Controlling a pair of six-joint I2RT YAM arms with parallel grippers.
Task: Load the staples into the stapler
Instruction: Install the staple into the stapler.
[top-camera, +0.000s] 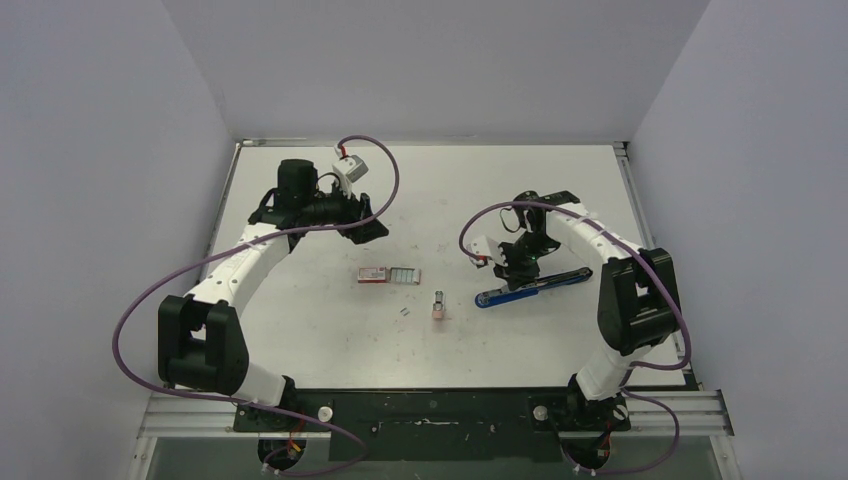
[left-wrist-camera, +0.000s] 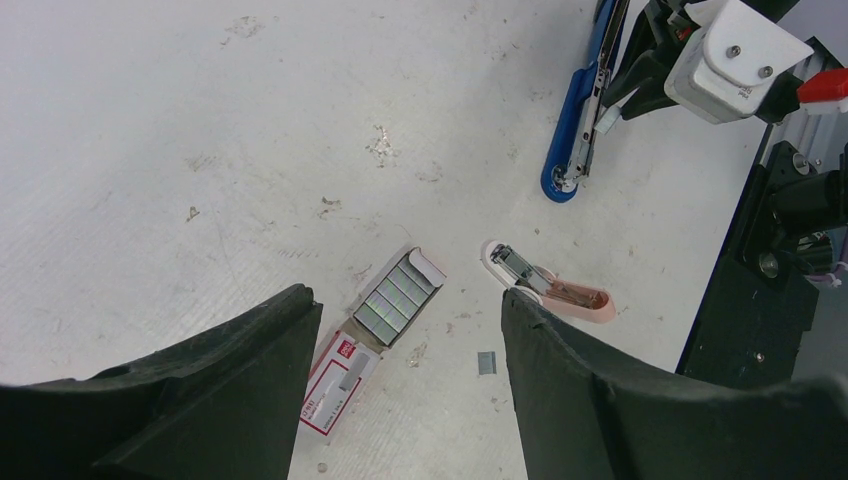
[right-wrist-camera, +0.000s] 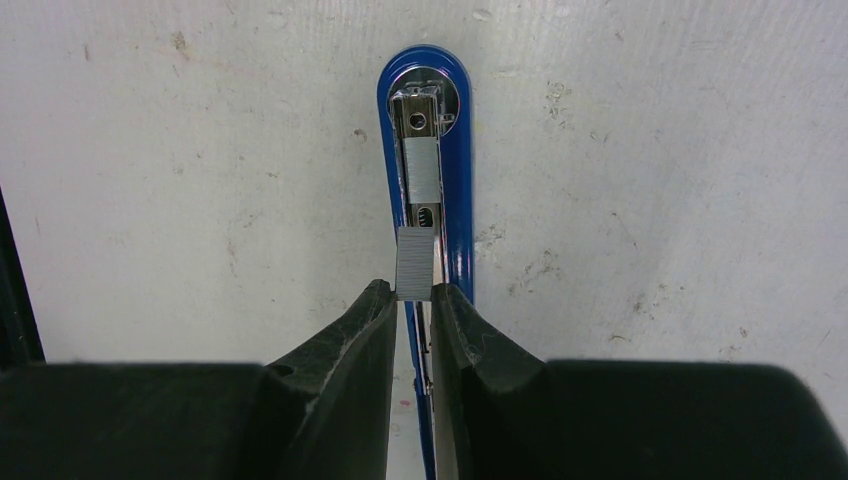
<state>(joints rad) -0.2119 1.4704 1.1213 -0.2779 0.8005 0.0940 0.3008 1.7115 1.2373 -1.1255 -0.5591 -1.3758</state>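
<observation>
The blue stapler (right-wrist-camera: 462, 200) lies flat on the table (right-wrist-camera: 200, 150) with its magazine channel (right-wrist-camera: 426, 215) facing up, so a strip can drop straight in. The right gripper (right-wrist-camera: 412, 297), nearly closed, pinches a short staple strip (right-wrist-camera: 414, 262) just over that channel, behind another strip (right-wrist-camera: 422, 165) lying in it. The left gripper (left-wrist-camera: 408, 300) hangs spread wide and empty above the slid-out staple box (left-wrist-camera: 338, 385), well apart from the stapler

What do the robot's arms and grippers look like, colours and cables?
Both arms, left arm and right arm, have white links with chunky black joints. A purple cable loops along each. The left gripper and right gripper have thick, black, tapering fingers; a white camera block sits at each wrist.
</observation>
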